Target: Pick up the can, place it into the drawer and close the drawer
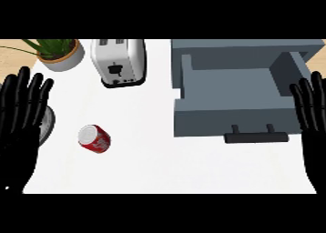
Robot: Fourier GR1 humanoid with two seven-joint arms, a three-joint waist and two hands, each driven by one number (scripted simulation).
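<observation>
Left robot hand (17, 119) and right robot hand (318, 113) wide open — red can (95, 139), label unreadable

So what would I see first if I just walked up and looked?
Probably the bright red can, sitting by itself on the white counter, toward the left. Next comes the big grey drawer, pulled open on the right. Then the black left hand and right hand, resting open at the two side edges.

Left hand (17, 123) and right hand (319, 118) open, fingers up.
</observation>
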